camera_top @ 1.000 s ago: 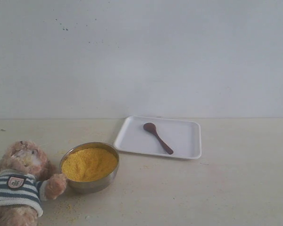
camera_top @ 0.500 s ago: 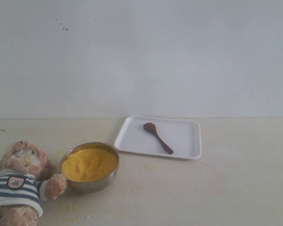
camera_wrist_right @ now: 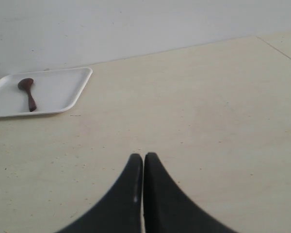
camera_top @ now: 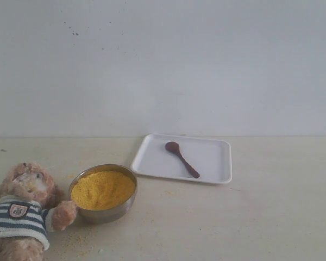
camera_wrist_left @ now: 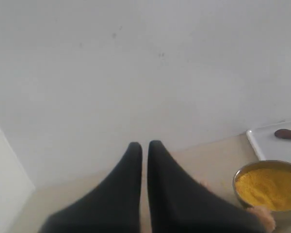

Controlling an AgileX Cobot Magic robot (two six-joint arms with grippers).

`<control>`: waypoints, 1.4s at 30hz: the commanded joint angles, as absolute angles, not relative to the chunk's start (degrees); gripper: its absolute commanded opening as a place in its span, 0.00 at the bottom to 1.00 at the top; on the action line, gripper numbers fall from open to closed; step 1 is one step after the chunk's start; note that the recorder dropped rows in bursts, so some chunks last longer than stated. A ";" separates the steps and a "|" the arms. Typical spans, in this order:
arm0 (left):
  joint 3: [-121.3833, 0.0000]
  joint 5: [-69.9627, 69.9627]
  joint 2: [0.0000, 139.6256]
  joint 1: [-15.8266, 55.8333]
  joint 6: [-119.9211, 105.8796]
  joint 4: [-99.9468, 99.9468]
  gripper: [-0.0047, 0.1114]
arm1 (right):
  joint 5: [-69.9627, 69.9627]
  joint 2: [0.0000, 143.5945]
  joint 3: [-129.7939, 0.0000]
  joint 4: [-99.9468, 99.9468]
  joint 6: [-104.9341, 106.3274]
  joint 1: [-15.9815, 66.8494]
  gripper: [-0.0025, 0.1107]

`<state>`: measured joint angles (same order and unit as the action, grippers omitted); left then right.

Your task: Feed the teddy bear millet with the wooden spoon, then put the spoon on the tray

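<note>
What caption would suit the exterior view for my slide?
Spoon resting on the white tray, with a bowl of millet and a teddy bear nearby.

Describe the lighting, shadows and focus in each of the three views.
Exterior view: flat, even light, mild haze, only a thin shadow under the steel bowl; the teddy bear is cropped by the frame edge. Left wrist view: the left gripper is blurred close to the lens. Right wrist view: the right gripper is soft-edged, while the tray and wooden spoon are sharper.
</note>
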<state>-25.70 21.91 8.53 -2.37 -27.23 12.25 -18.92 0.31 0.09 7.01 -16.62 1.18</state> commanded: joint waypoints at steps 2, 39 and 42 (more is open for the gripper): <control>-10.50 14.72 3.93 -2.82 11.20 -5.01 0.07 | -18.73 0.00 0.00 7.20 -16.49 1.19 0.02; 0.00 18.42 0.00 -2.70 3.26 -3.93 0.07 | -18.69 0.00 0.00 -5.47 4.57 1.19 0.02; 0.00 18.42 0.00 -2.70 3.26 -3.93 0.07 | -18.87 0.00 0.00 -5.40 8.60 1.19 0.02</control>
